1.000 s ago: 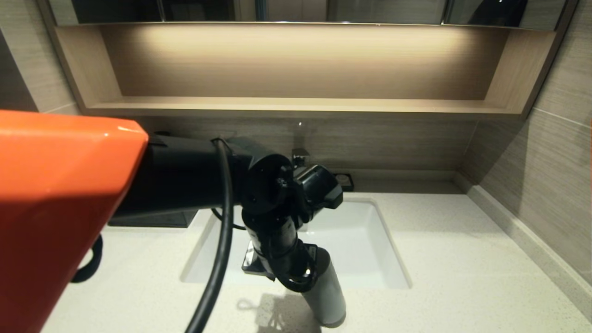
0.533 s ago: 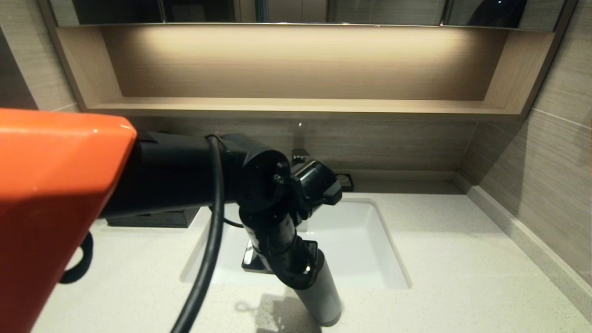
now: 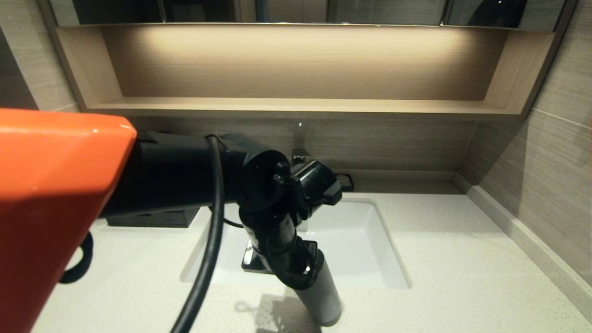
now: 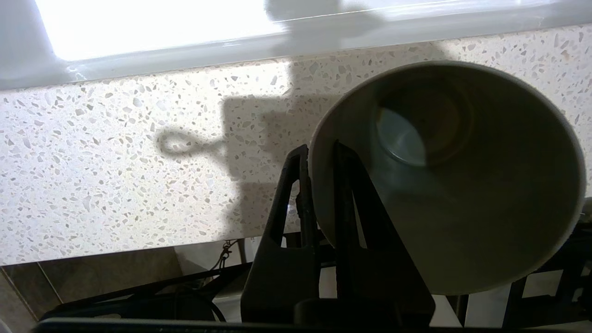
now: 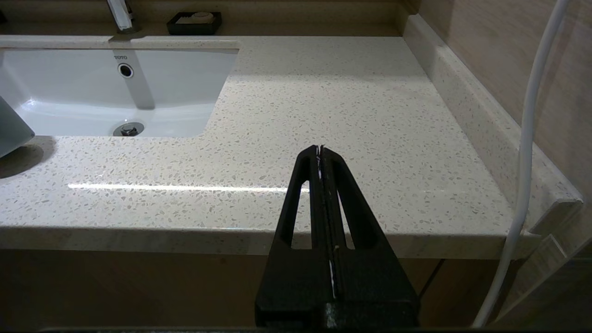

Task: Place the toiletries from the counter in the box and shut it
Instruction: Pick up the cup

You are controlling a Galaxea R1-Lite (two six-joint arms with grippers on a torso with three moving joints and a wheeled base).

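Head view: we see the left gripper (image 3: 300, 273) reaching down over the bench (image 3: 462, 259), fingers clamped on the rim of the grey tumbler (image 3: 323, 296), which hangs tilted at the front edge of the basin (image 3: 365, 240). The box (image 3: 152, 218) shows only as a dark strip behind the arm, near the back wall.

Left wrist view: one finger (image 4: 296, 194) sits outside the tumbler wall, the other inside.

Right wrist view: the right gripper (image 5: 320, 155) hangs before the bench front, fingers pressed together, holding nothing. We spot a bar of soap in a black dish behind the basin.
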